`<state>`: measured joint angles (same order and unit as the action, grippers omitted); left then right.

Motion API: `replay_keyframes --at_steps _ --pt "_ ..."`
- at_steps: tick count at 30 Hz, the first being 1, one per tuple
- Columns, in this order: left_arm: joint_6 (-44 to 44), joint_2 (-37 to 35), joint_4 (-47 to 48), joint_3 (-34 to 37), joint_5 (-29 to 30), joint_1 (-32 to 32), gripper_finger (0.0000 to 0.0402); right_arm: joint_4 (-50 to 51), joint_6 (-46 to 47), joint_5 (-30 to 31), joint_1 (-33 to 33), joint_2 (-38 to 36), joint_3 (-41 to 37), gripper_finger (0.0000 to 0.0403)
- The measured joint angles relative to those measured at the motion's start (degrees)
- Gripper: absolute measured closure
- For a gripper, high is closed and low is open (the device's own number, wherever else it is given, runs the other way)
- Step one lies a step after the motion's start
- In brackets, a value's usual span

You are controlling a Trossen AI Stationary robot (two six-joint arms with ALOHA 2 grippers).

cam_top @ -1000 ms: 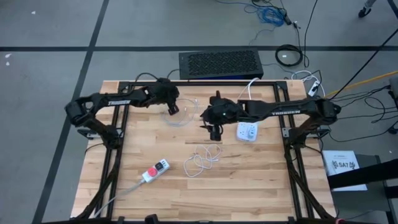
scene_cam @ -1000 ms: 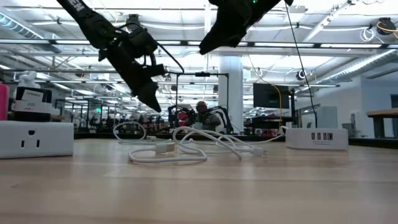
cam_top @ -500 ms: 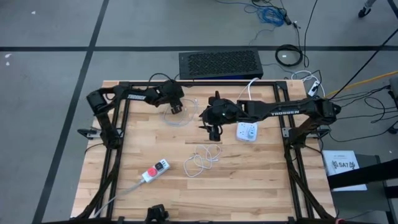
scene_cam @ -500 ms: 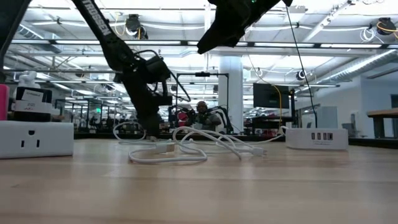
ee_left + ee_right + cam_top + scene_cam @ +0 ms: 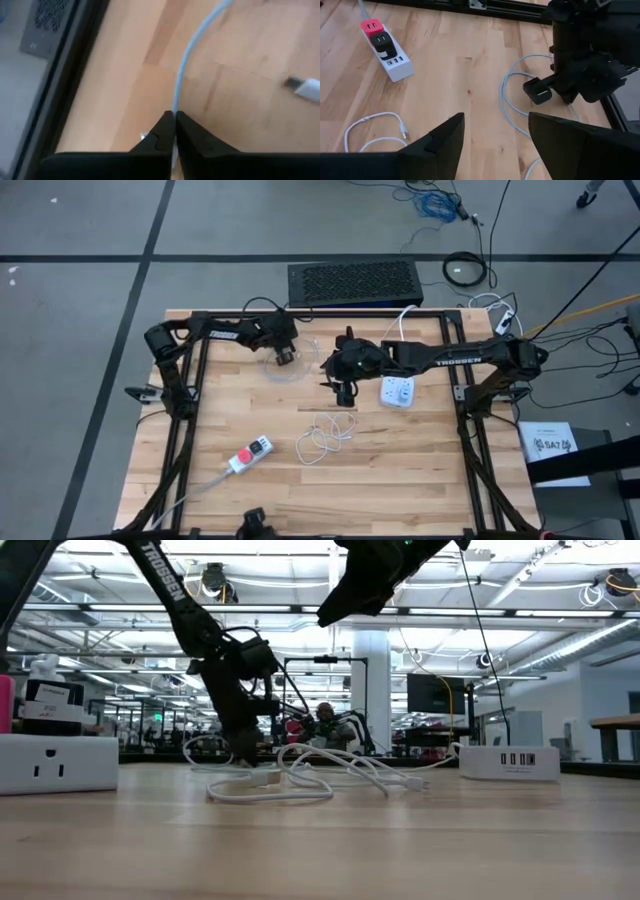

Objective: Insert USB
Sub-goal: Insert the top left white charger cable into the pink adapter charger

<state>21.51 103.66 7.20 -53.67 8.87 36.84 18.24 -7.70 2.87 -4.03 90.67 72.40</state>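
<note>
A thin white USB cable (image 5: 290, 370) lies in a loop on the wooden table's far left part. Its white plug with a metal tip (image 5: 303, 85) lies flat on the wood, apart from my fingers. My left gripper (image 5: 174, 120) is down at the table (image 5: 243, 752), shut on this cable. A white charging block with USB ports (image 5: 397, 390) sits right of centre (image 5: 510, 762). My right gripper (image 5: 495, 132) hangs open above the table's middle (image 5: 345, 388), holding nothing. My left gripper pinches the cable (image 5: 175, 106) between its two fingertips, at a stretch along its run, away from the plug. The fingers slant down from the table's far left. The cable runs on from the fingertips over the wood, lying on the table.
A second white cable (image 5: 325, 438) lies coiled near the table's middle. A white power strip with a red end (image 5: 250, 455) lies at the near left. A black frame rail (image 5: 300, 313) runs along the far edge.
My left gripper has come down from above the table onto the cable loop at the far left, tipping more steeply downward. My right gripper has kept still.
</note>
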Motion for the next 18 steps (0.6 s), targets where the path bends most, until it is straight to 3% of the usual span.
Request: replay_keyframes --at_steps 4,10,14,18 --pt "-3.66 -6.28 2.18 0.23 -5.4 0.55 0.0396 0.32 -0.02 0.07 0.0 -0.19 0.0 0.019" --pt "-12.95 -16.99 2.49 1.63 -22.21 2.44 0.0399 2.8 1.03 0.35 0.02 -2.09 0.0 0.019" --pt "-21.35 -24.36 -5.0 4.97 -30.52 3.43 0.04 7.89 2.48 0.22 0.02 -3.91 0.0 0.019" --pt "-33.79 -30.69 -18.25 11.25 -32.77 3.55 0.04 10.28 4.98 -0.28 0.05 -6.12 -1.57 0.019"
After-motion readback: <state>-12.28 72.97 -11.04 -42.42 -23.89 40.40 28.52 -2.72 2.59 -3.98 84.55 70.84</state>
